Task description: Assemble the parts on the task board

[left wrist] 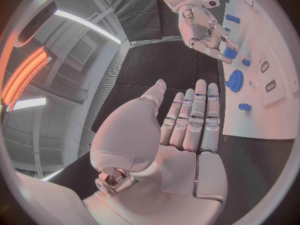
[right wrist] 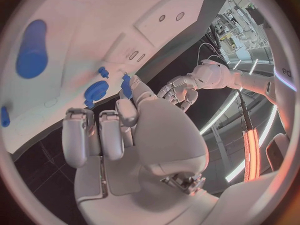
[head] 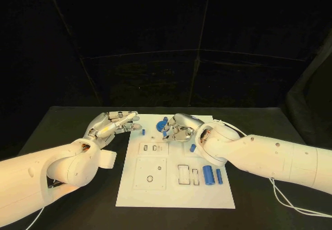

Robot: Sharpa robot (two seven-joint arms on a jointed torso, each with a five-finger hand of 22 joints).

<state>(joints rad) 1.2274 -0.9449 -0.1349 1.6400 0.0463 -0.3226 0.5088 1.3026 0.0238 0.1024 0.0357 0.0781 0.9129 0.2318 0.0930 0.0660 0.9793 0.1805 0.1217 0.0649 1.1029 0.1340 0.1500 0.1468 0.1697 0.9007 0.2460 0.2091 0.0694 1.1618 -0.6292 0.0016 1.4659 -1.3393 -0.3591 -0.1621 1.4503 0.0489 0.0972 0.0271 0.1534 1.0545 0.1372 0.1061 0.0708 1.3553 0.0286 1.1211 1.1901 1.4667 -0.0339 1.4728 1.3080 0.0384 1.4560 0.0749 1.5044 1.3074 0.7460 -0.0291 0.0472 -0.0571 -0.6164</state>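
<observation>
The task board [head: 174, 191] lies flat in the middle of the black table [head: 69, 120], running away from the robot. At its left edge hovers the left hand [head: 111, 123], palm bare and fingers straight and apart, holding nothing. Just right of it a small blue peg [head: 143, 130] stands near the board's far left corner, and beside that sits the blue gear [head: 161, 126]. The right hand [head: 178, 130] is over the board's far end, fingers curled down close to the gear; it pinches a small blue part between them. Further right, a small blue piece [head: 192, 147] lies by the wrist, and two blue cylinders [head: 209, 174] lie side by side near the right edge. The risk, as I judge it: the crowded fingers may nudge the gear or knock over the peg, and the forearm could sweep the loose cylinders.
</observation>
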